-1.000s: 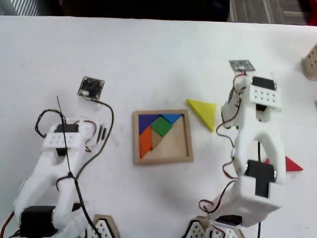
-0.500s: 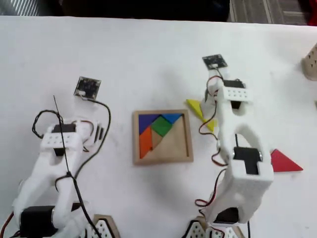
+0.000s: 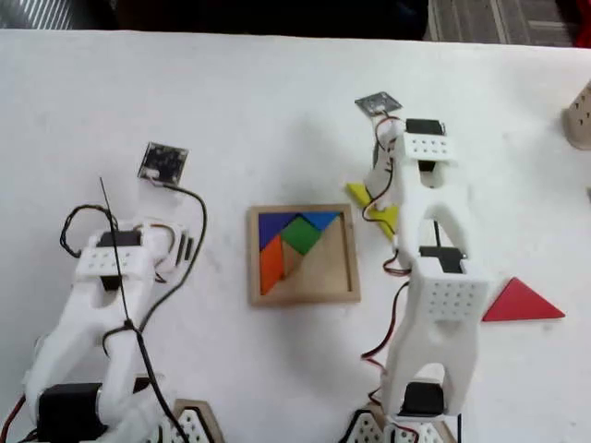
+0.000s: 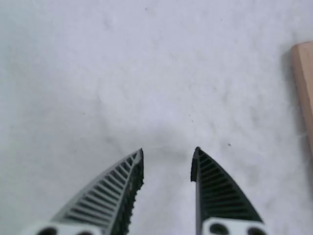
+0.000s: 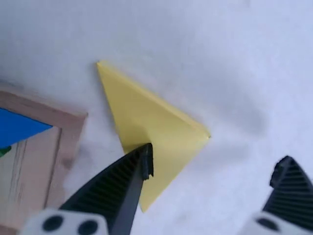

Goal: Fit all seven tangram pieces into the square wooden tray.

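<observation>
Nearest the arm bases, the red triangle point(image 3: 519, 303) lies flat on the white table point(image 3: 277, 111), on the R arm's outer side & well apart from the square wooden tray point(image 3: 305, 297). L gripper point(image 4: 167, 159) sits low over bare table, jaws spread w/ nothing btwn them; the tray's rim is off to one side, near but not touching. The tray is mid-table btwn the two arms. In it are an orange piece point(image 3: 271, 266) along the side nearer the L arm, a green piece point(image 3: 300, 234) approx at ctr, a purple-blue piece point(image 3: 270, 228) in the far corner on the L arm's side, & a lighter blue piece point(image 3: 319, 220) along the far rim. The part nearest the R arm's base is bare wood. Just beyond the tray's far corner on the R arm's side lies the yellow triangle point(image 5: 146, 122), flat on the table, close beside the rim but apart from it. R gripper point(image 5: 215, 161) is over it, jaws wide apart: one fingertip is above the yellow face, the other over bare table past the piece's edge, so nothing is pinched. Farthest off, at the table's edge, stands a pegged wooden block point(image 3: 578, 115).
</observation>
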Available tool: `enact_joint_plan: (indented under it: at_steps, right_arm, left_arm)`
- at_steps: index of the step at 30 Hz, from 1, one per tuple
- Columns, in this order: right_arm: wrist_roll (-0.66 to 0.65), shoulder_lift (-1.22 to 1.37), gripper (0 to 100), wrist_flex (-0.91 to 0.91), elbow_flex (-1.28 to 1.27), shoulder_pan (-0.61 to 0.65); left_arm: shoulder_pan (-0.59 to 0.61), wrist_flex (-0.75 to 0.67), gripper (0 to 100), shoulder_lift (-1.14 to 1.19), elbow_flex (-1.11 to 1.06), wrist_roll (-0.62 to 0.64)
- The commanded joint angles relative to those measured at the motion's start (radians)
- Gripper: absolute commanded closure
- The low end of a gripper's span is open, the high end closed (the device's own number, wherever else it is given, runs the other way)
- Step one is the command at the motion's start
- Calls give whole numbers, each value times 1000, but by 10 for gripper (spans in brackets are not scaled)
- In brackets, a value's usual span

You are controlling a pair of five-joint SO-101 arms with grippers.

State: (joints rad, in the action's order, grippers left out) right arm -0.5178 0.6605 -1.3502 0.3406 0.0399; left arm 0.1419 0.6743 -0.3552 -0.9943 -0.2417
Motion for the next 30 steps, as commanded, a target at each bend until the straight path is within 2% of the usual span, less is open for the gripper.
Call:
enact_joint_plan:
  at_steps: [1,18,26,30]
  right_arm:
    - [-35,5,658,-39,14,48]
    - [-40,-81,663,-85,-35,76]
    - [-40,-128,663,70,-196,82]
    - [-38,-130,663,68,-190,61]
  left_arm:
    - [8,5,828,-35,8,-9]
    - [4,5,828,-35,11,-11]
    - [7,5,828,-35,11,-11]
    - [5,5,828,-35,9,-11]
